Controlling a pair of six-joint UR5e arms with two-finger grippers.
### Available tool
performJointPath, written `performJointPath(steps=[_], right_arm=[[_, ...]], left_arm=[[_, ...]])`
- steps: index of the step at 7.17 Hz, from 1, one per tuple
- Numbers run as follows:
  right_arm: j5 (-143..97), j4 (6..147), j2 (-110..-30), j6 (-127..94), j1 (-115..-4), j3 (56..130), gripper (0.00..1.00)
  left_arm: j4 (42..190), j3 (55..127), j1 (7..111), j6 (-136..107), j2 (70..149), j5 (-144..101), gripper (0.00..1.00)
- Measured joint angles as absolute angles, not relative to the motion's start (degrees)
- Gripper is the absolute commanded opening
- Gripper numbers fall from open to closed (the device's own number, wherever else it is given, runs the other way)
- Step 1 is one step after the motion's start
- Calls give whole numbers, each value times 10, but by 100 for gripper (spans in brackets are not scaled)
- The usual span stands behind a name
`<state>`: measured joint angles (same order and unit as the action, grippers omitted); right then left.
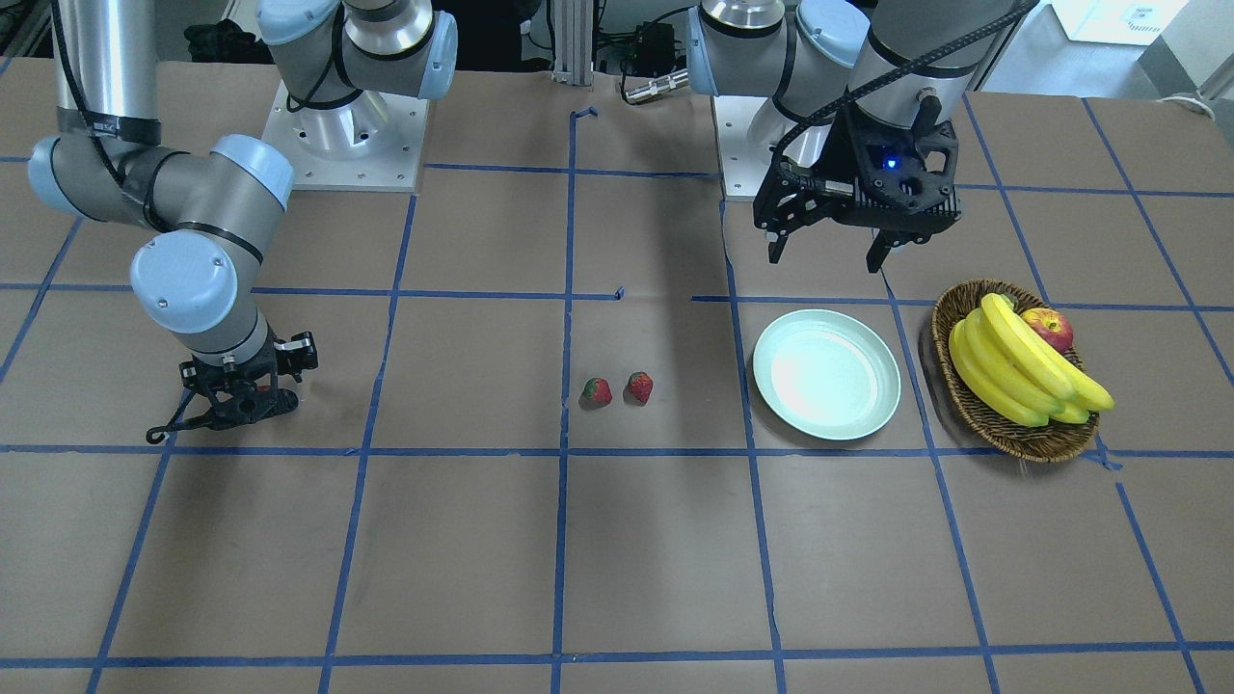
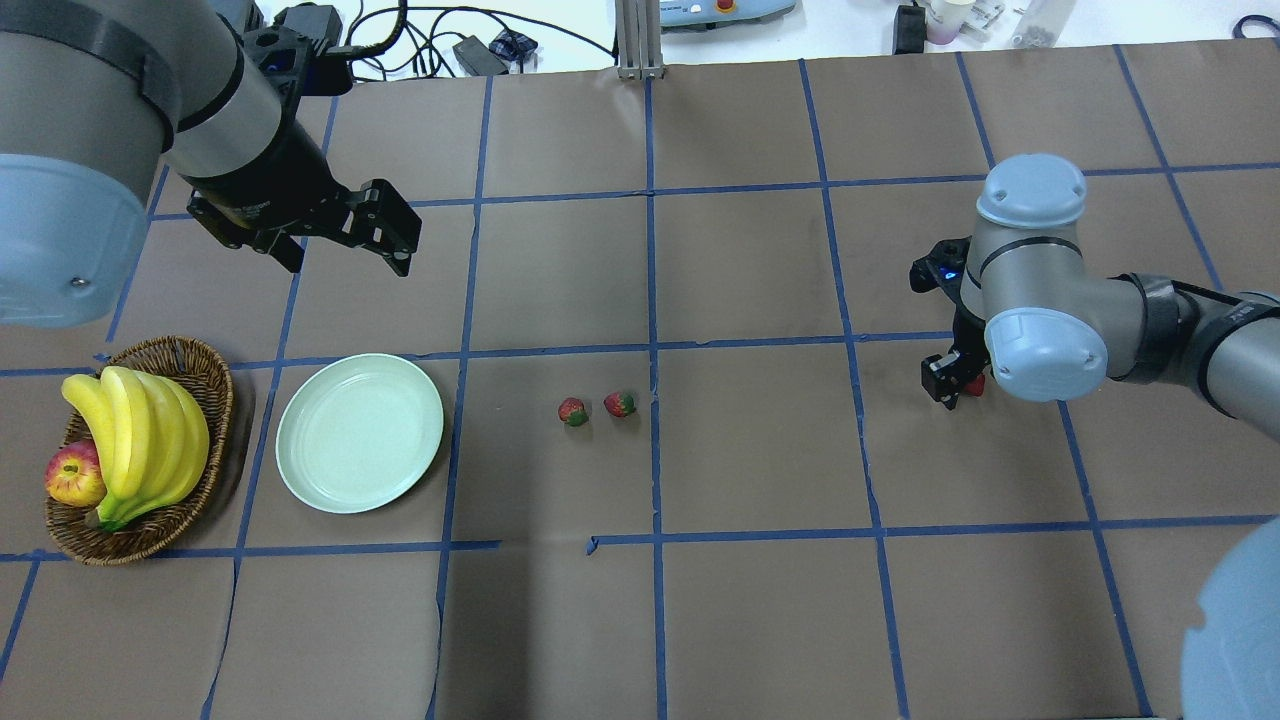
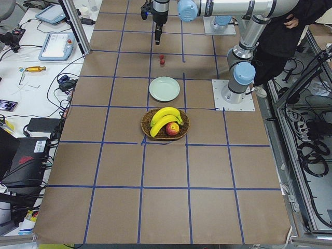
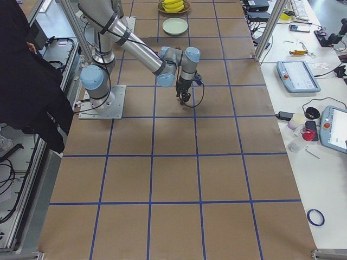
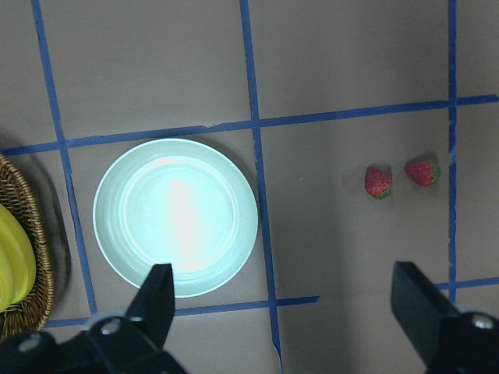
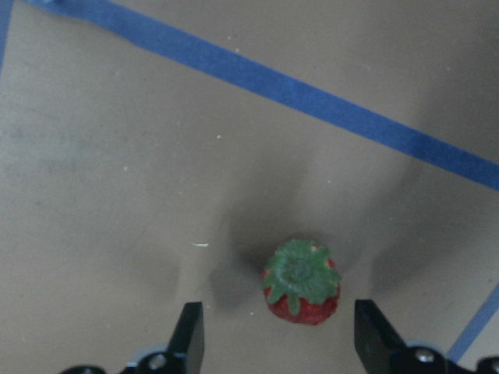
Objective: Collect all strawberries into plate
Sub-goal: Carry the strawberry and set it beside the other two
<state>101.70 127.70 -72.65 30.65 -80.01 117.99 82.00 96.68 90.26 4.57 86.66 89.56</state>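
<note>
Red strawberries (image 2: 573, 411): three; mint plate (image 2: 360, 432): one

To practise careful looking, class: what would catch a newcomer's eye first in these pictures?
The right gripper sits low at the table's right end, open around a lone strawberry. Two more strawberries lie mid-table, and the plate to their left holds nothing, the open left gripper hanging high nearby. Bright bananas fill a basket at the far left.

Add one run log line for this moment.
plate: empty | right gripper: open, straddling one strawberry | left gripper: open, hovering near plate | two other strawberries: outside plate
</note>
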Motion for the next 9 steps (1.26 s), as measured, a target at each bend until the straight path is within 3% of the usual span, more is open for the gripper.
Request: performJointPath(steps=[1,3,4,5,9], right_arm=[[1017,1278,-722,307,-800,1178,41],[1018,1278,-719,312,-800,1175,22],[1018,1278,-718,314,-800,1174,6],[1018,1279,-718,314,-800,1174,0],[993,1276,-728,247,-818,1144,0]], left_arm=[[820,967,903,46,867,896,100],[820,967,903,46,867,896,100],[820,967,903,46,867,896,100],[820,967,903,46,867,896,100],[819,966,903,46,866,896,100]])
